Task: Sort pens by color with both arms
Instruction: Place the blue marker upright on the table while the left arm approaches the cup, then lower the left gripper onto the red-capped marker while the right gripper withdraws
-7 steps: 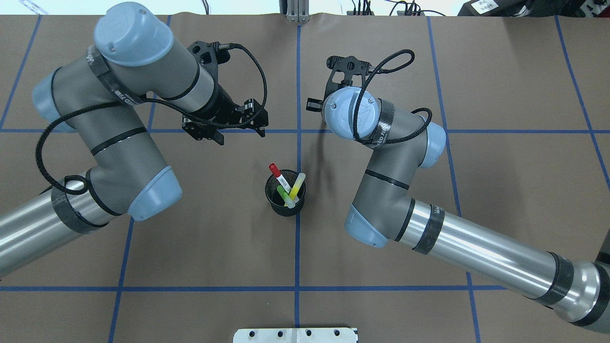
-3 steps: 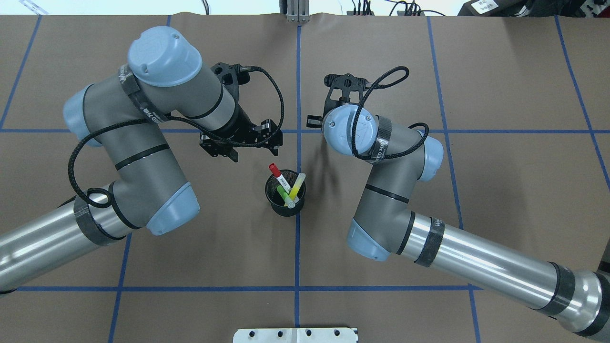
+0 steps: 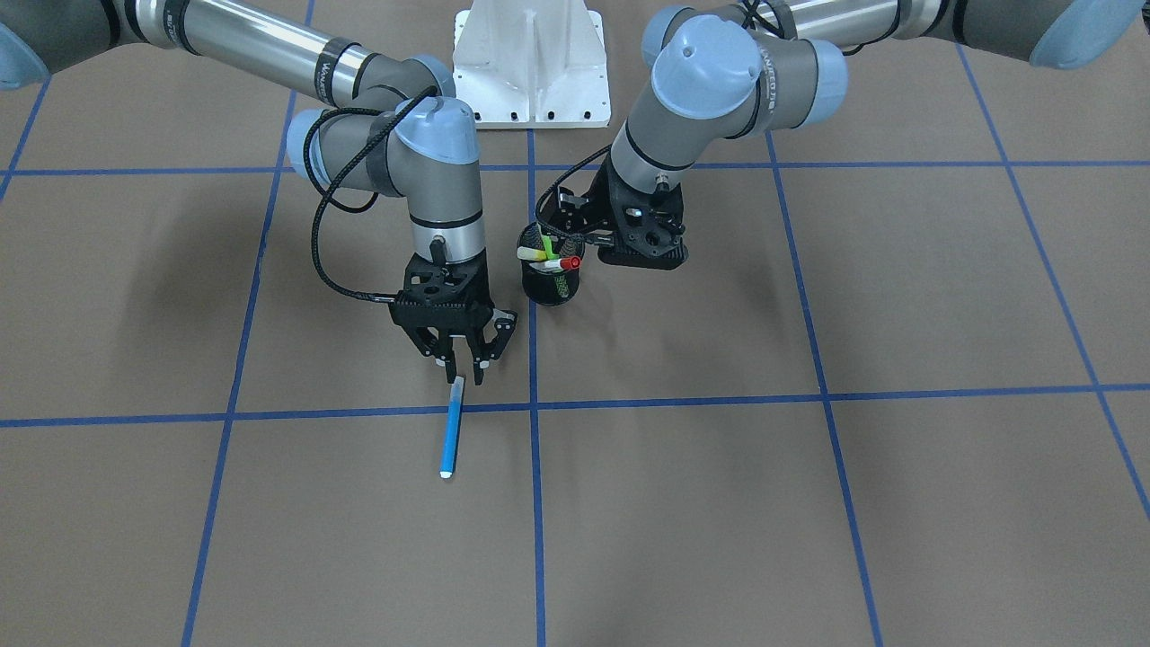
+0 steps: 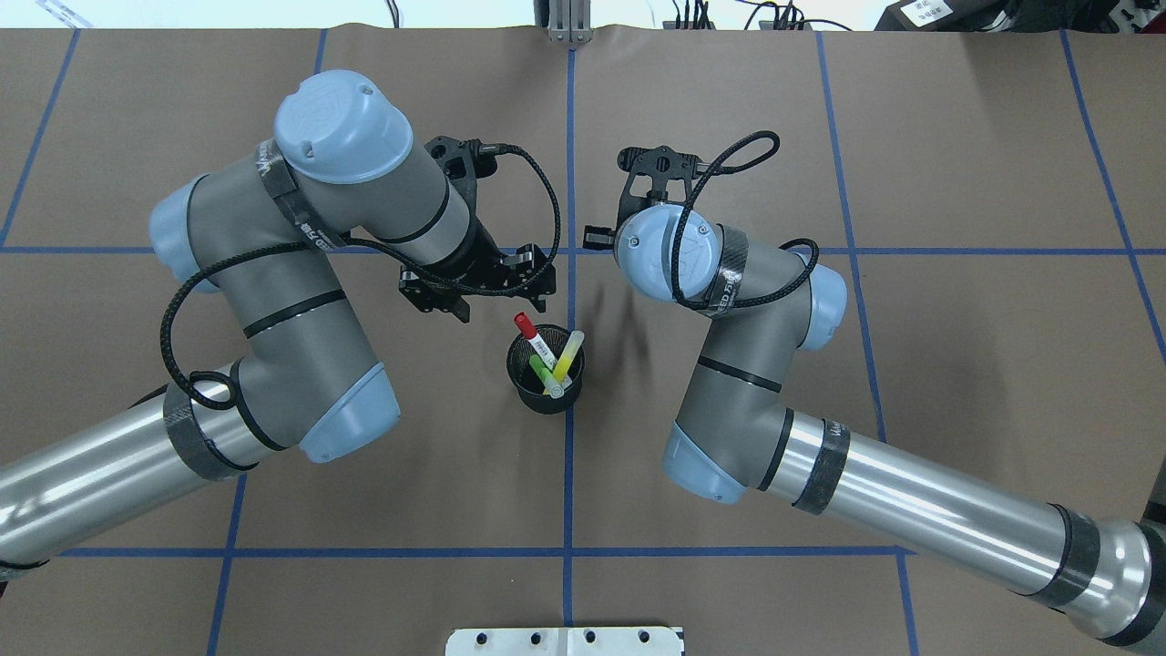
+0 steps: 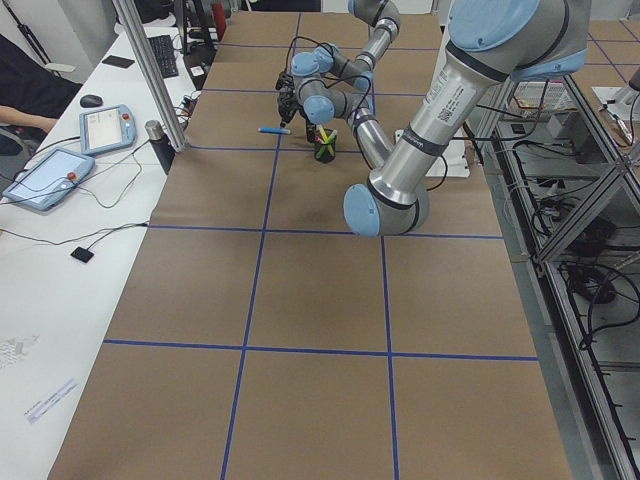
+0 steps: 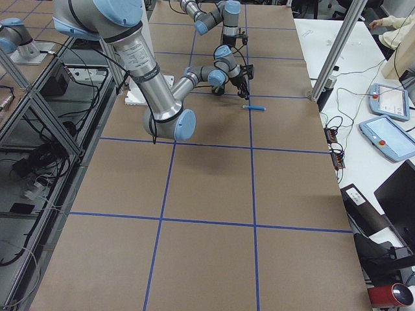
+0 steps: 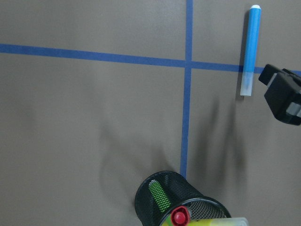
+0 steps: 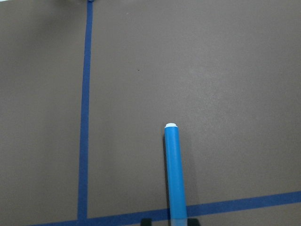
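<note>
**Condition.** The blue pen (image 3: pixel 452 429) lay flat on the worktop (image 3: pixel 809 503), across a tape line (image 3: pixel 719 395). The right claw (image 3: pixel 460 359) was held just over the pen's capped end, fingers spread and nothing gripped. The red pen (image 4: pixel 534 339), green pen (image 4: pixel 540 368) and yellow pen (image 4: pixel 567 352) leaned crossed in the black mesh cup (image 4: pixel 545 399). The left claw (image 4: pixel 504 296) was poised beside the cup's rim, parted and empty.

**Hazards.** It was judged that the cup could be tipped by a low approach of the left claw. Two crossed pens could also be seized together. The blue pen could be rolled if clipped by a right fingertip.

**Views.** The blue pen was shown in the front-facing view. In the overhead view it was hidden beneath the right arm (image 4: pixel 674 255). The crossing of the pens was shown clearly from overhead.
</note>
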